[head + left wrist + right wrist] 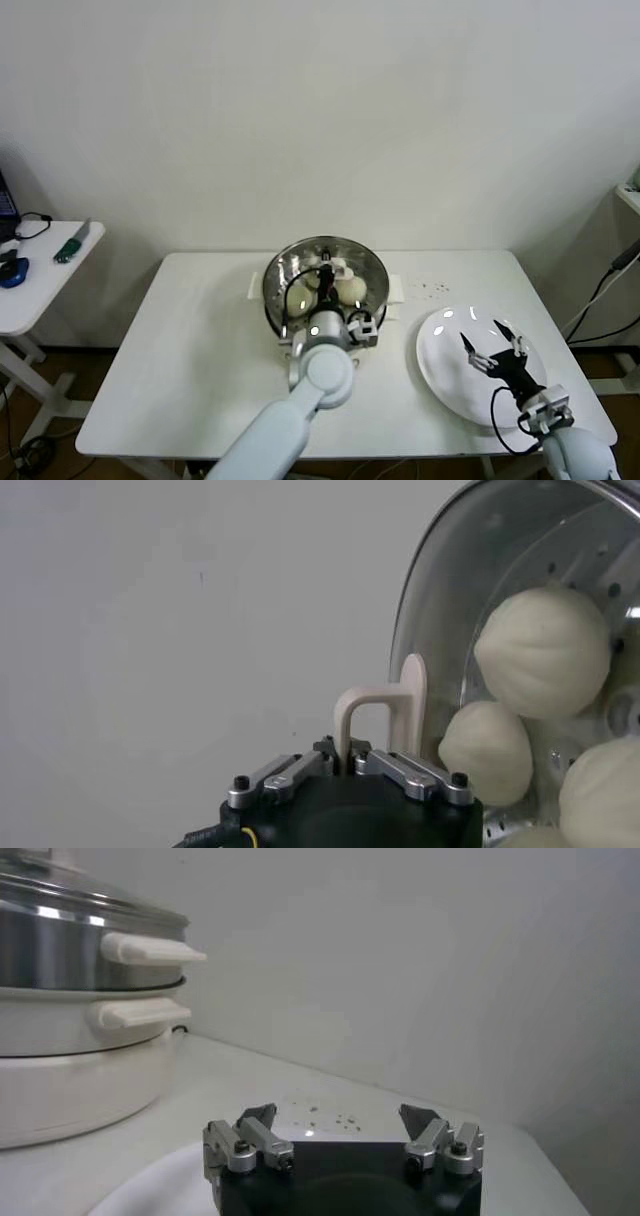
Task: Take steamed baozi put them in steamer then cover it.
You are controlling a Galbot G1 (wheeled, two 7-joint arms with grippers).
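The steamer point(280, 290) stands at the table's back centre, shiny steel on a white pot base point(70, 1088). The glass cover point(355, 262) lies on it. In the left wrist view, three baozi point(545, 650) show through the cover point(470, 590); three baozi point(352, 290) can be made out in the head view. My left gripper point(328, 270) is over the steamer, shut on the cover's white bar handle point(385, 715). My right gripper point(490, 345) is open and empty above the white plate point(445, 375), to the right of the steamer point(60, 948).
Dark specks point(432, 288) lie on the table behind the plate. A small side table point(40, 280) with tools stands at the far left. Cables point(605, 295) hang off the right side. A white wall is close behind the table.
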